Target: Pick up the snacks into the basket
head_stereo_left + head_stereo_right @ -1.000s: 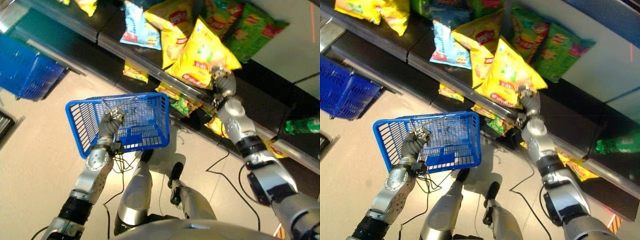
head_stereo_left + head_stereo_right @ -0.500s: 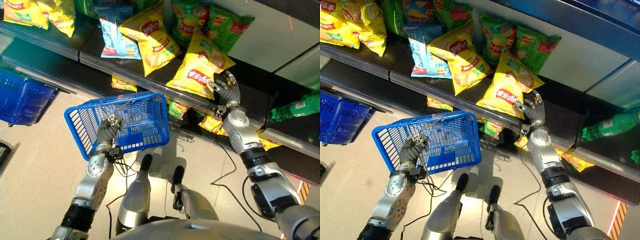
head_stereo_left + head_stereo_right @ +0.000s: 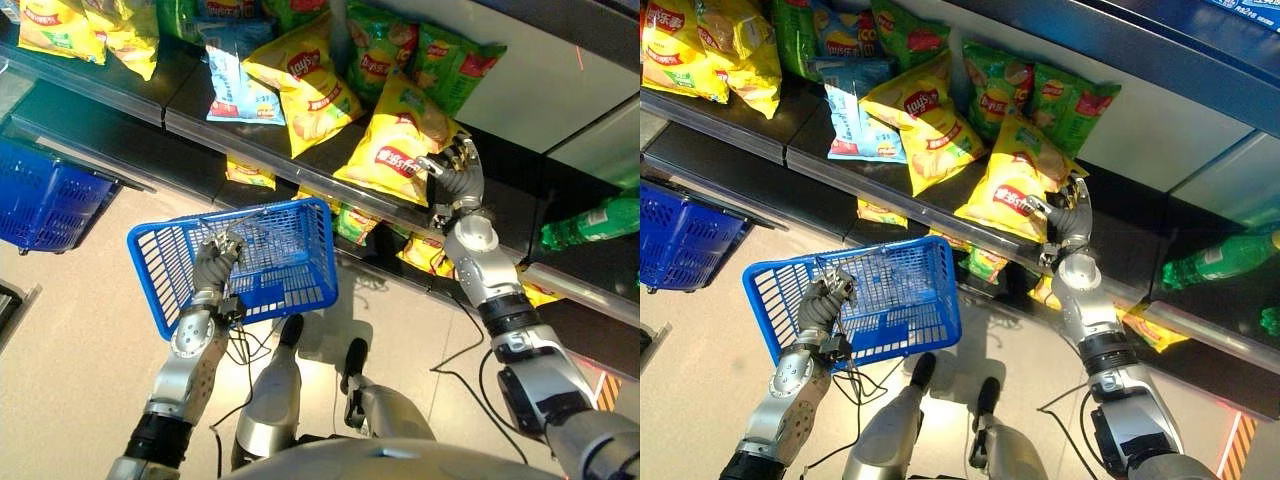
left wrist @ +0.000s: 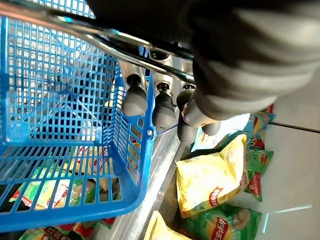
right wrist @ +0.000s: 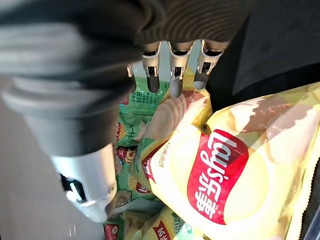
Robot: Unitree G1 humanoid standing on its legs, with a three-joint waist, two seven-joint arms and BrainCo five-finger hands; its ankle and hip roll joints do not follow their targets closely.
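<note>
I carry a blue mesh basket (image 3: 262, 259) in front of the shelves, with my left hand (image 3: 214, 263) shut on its wire handle (image 4: 125, 46). The basket holds nothing that I can see. A yellow chip bag (image 3: 398, 142) with a red logo lies at the front of the dark shelf (image 3: 180, 95). My right hand (image 3: 458, 182) is raised at that bag's right edge, open, its fingers (image 5: 172, 75) straight above the yellow chip bag (image 5: 225, 175) and the thumb apart, not closed on it.
More snacks lie on the shelf: another yellow bag (image 3: 302, 82), a blue-white bag (image 3: 236, 86), green bags (image 3: 452, 60) and yellow bags (image 3: 90, 30) far left. Small bags (image 3: 356, 222) fill the lower shelf. A green bottle (image 3: 592, 222) lies right; a second blue basket (image 3: 45, 195) stands left.
The camera has moved, shifting the whole picture. My right hand stays by the yellow bag's right side, now slightly higher along it. My left hand still holds the basket handle.
</note>
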